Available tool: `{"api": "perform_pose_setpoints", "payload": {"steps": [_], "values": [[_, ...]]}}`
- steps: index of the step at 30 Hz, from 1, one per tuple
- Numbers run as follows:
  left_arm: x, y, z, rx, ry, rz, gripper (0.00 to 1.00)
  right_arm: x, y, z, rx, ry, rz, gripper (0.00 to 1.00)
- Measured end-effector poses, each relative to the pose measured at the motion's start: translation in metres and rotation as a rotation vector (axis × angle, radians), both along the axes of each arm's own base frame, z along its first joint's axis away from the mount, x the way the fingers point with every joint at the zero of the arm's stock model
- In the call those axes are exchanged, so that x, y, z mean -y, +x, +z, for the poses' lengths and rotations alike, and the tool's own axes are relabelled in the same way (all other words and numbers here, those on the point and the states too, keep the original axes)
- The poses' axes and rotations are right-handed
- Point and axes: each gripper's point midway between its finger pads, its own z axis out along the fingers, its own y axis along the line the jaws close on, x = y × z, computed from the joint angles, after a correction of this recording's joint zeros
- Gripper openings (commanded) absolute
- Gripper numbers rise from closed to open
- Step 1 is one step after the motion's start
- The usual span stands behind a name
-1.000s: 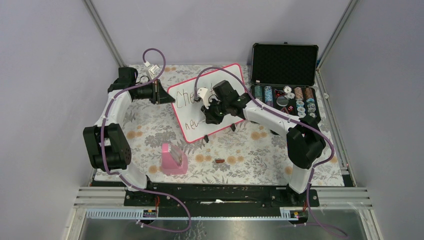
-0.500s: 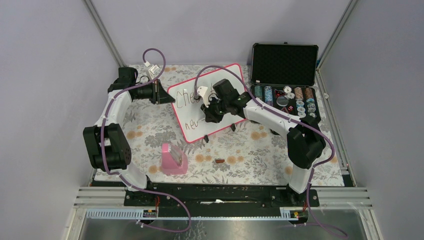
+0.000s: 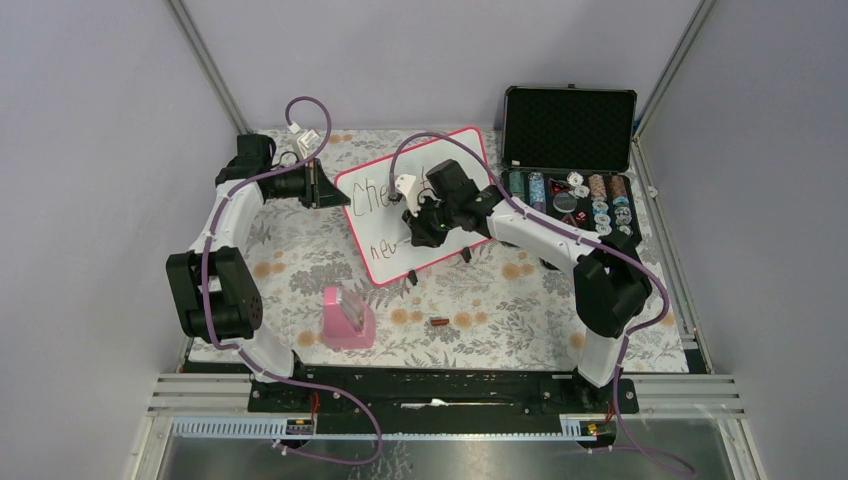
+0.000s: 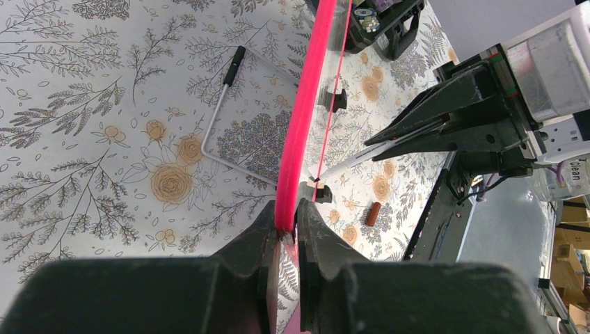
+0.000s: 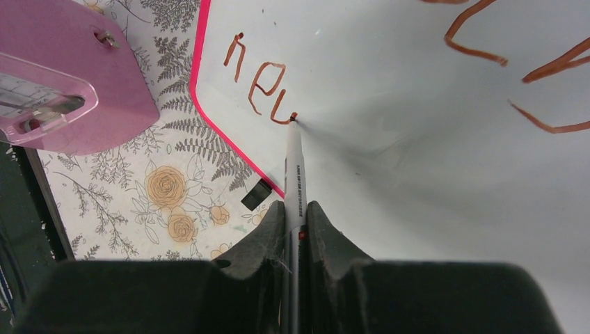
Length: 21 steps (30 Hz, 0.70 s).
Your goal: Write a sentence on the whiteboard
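The sentence (image 5: 261,90) is in brown-red marker. Its lower line reads "ne" plus a half-made third letter, and the marker (image 5: 294,174) has its tip touching the end of that last stroke. From above, the upper line (image 3: 368,195) shows "Che" and most of the rest is hidden under the right arm. Fine print runs along the marker's barrel, too small to read. In the left wrist view a white tag (image 4: 574,170) at the right edge seems to say "Clean".

The whiteboard (image 3: 460,150) stands in the middle of the far half of the table, slanting from the left arm toward a black case (image 3: 570,130). The left claw (image 4: 285,223) is closed tight on its pink frame (image 4: 306,104), which this view sees edge-on. The right claw (image 5: 295,212) is closed round the marker, and both fingers press the barrel.

A pink holder (image 5: 62,76) sits on the flowered cloth (image 3: 300,260) just off the board's near corner. A small black foot (image 5: 256,193) sits on the frame edge beside it. The case lies open to the right, foam in its lid and rows of round chips (image 3: 600,195) in its tray. A short brown cap (image 3: 438,322) lies alone nearer the arm bases. Behind the board, a thin bent wire rod (image 4: 222,111) with a black tip lies on the cloth — only the left wrist view shows it.
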Motion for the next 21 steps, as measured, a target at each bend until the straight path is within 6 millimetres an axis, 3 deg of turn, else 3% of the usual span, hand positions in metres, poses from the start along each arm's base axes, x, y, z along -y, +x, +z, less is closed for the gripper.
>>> {"api": "perform_pose_setpoints", "payload": {"steps": [8, 21], "values": [[0.000, 0.000, 0.000, 0.000, 0.000, 0.000, 0.00, 0.006, -0.011, -0.016, -0.042, -0.022, 0.011, 0.00], [0.000, 0.000, 0.000, 0.000, 0.000, 0.000, 0.00, 0.012, -0.005, -0.014, -0.046, -0.023, -0.007, 0.00]]}}
